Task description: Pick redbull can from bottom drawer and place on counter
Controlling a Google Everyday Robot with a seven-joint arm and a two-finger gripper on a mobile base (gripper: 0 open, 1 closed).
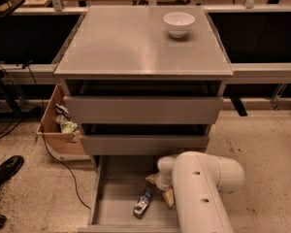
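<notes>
The redbull can (143, 203) lies on its side in the open bottom drawer (114, 198), a shallow grey tray pulled out at the foot of the cabinet. My gripper (160, 188) is down inside the drawer, just right of and slightly behind the can, and apart from it. My white arm (201, 193) hides much of the gripper and the drawer's right side. The counter (131, 42) is the flat grey top of the cabinet, above and behind.
A white bowl (178, 23) stands at the back right of the counter. The two upper drawers (143, 109) stand slightly open. A cardboard box (60, 130) with scraps sits on the floor at the left. A black shoe (5, 171) is at the far left.
</notes>
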